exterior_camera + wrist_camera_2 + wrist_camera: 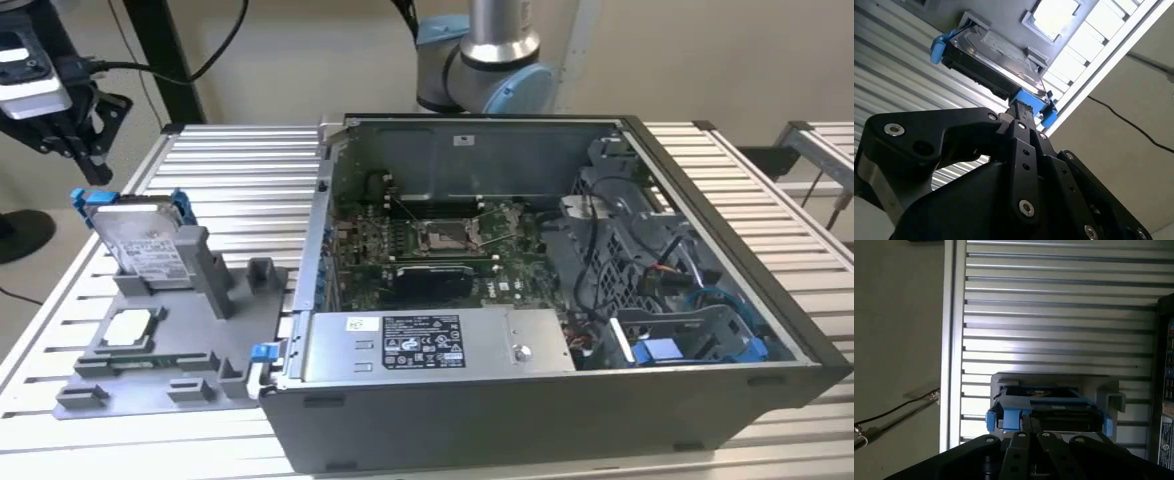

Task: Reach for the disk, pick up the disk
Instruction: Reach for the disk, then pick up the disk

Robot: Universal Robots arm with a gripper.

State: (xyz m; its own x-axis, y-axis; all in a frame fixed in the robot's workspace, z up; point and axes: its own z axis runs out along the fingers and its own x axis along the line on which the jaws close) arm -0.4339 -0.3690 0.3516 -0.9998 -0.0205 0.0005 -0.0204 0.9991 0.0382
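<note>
You're partway through the reach: the gripper [91, 160] hangs just above the disk [140, 245], which stands on edge in the grey holder [200, 310] on the exterior view's left, beside the open computer case [534, 425]. Nothing is lifted yet. Its fingers [1022, 120] look drawn together with nothing between them, the tips near the disk's upper blue rail [1029, 98] and, as far as you can judge, not touching it.
</note>
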